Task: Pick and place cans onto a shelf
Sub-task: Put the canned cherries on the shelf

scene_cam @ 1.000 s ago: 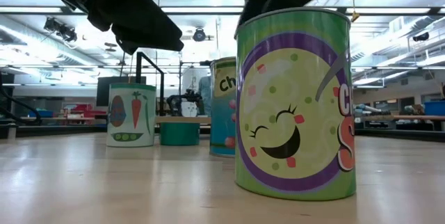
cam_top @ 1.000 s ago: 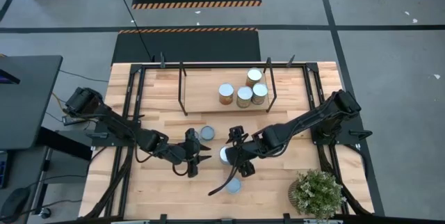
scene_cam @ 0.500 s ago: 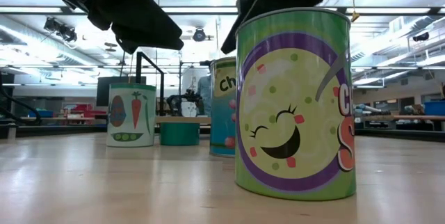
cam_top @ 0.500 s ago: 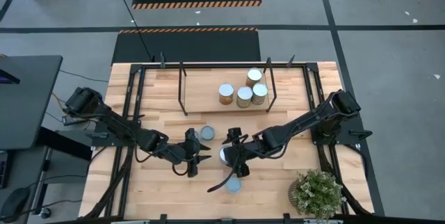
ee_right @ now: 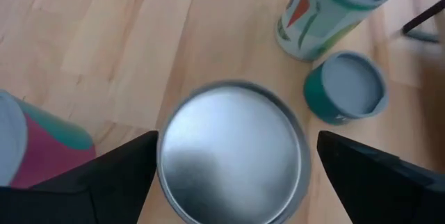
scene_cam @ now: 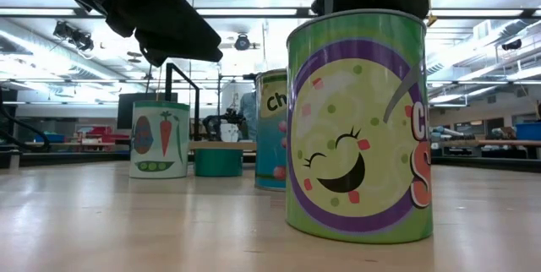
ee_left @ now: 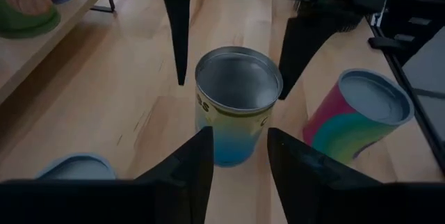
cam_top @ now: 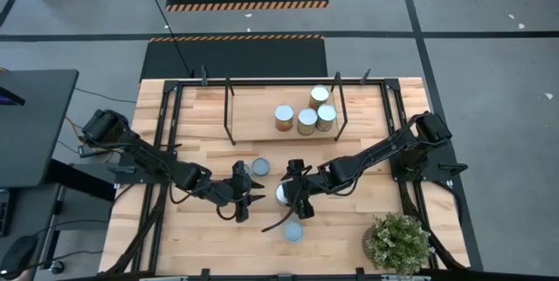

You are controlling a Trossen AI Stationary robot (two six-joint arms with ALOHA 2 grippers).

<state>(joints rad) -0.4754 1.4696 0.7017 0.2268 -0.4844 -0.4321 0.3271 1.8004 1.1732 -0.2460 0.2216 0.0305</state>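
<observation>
A: Now, shelf (cam_top: 262,129) holds four cans; the target can (cam_top: 284,195) stands on the table nearer the arms.

B: Right gripper (ee_right: 229,175) straddles it, jaws spread, presumably for pickup. Left gripper (ee_left: 236,165) waits beside it, fingers slightly parted.
</observation>
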